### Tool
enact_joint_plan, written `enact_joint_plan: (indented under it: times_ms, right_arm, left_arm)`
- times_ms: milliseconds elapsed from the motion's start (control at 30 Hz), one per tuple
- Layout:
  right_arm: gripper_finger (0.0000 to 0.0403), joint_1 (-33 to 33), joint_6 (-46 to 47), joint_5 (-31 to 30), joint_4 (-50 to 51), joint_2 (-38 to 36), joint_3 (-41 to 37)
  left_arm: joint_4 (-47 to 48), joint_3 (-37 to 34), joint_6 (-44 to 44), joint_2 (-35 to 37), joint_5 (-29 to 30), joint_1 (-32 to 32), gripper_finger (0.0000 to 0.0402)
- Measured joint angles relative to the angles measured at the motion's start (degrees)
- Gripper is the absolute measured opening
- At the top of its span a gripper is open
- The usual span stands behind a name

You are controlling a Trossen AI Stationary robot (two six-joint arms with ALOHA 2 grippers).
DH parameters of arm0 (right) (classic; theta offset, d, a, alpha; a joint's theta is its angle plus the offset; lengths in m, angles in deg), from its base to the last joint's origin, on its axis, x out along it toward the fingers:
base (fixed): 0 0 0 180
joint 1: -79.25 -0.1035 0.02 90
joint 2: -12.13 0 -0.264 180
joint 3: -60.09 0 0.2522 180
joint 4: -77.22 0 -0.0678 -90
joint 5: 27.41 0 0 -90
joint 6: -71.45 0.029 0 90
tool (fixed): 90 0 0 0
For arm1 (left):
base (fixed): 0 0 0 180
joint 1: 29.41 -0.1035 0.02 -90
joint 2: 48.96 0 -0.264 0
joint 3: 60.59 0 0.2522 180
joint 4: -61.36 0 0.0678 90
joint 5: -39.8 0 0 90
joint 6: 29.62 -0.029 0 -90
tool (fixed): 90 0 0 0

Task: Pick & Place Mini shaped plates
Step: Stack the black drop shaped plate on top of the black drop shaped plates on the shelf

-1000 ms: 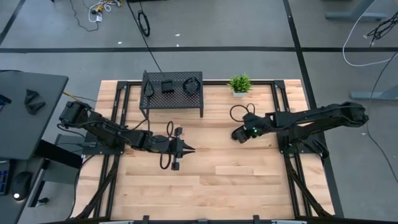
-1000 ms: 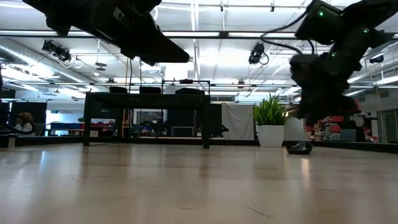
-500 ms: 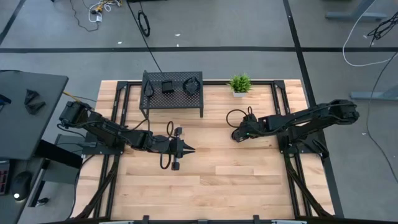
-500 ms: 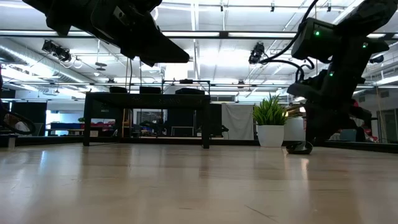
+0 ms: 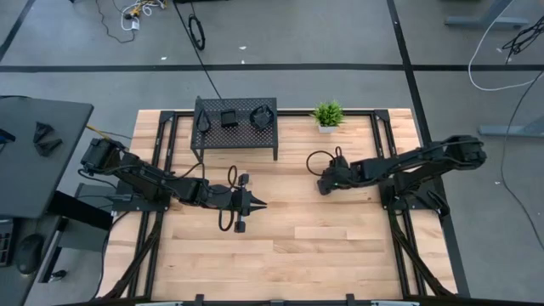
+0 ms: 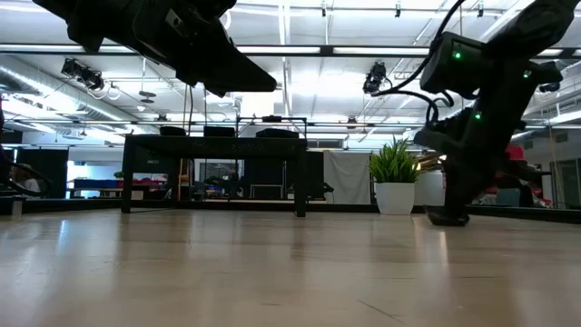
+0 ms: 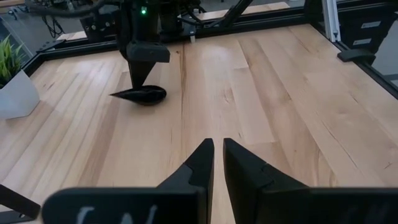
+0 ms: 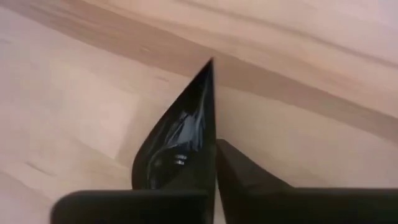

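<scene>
One teardrop plate [image 7: 140, 95] on table [image 7: 280, 93], right tool [image 7: 142, 67] touching it

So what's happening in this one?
The right gripper is down at the table over a small black teardrop plate, its fingers closed around the plate's edge in the right wrist view. The left gripper hangs idle above the table's middle, fingers nearly together. A black rack with dark items on top and a potted plant stand at the table's far edge.
</scene>
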Motion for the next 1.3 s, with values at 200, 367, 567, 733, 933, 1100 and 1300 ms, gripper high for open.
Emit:
enact_joint_plan:
  times_ms: [200, 367, 567, 733, 933, 1100, 1300]
  right_arm:
    - [0.0005, -3.4, -4.8, -3.6, -11.5, -0.5, 0.0]
    - [0.0002, -8.7, -10.3, -13.4, -24.5, -0.5, 0.0]
    - [0.0001, -16.2, -21.1, -30.6, -42.2, 1.7, 0.0]
    - [0.0001, -19.9, -31.4, -42.5, -51.2, 6.3, 2.1]
    - [0.0000, -21.0, -45.2, -52.6, -51.4, 15.0, 11.6]
    - [0.0000, -21.1, -53.3, -54.9, -51.4, 20.8, 18.5]
    - [0.0000, -21.6, -55.7, -55.4, -51.6, 23.7, 21.1]
  left_arm:
    - [-1.8, 0.0, 1.5, 0.0, 0.2, 0.0, 0.0039]
    - [-5.1, 0.0, 7.3, 0.0, -0.1, -0.1, 0.0039]
    - [-9.3, 0.0, 6.2, 0.0, 1.1, -1.6, 0.0058]
    - [-11.2, 0.1, -2.9, -1.6, 11.0, -1.7, 0.0122]
    - [-19.3, 1.0, -6.5, -7.3, 18.6, -2.4, 0.0181]
    - [-19.5, 4.2, -9.7, -10.6, 25.0, -2.3, 0.0176]
    - [-19.3, 5.6, -10.5, -11.5, 33.1, -2.3, 0.0143]
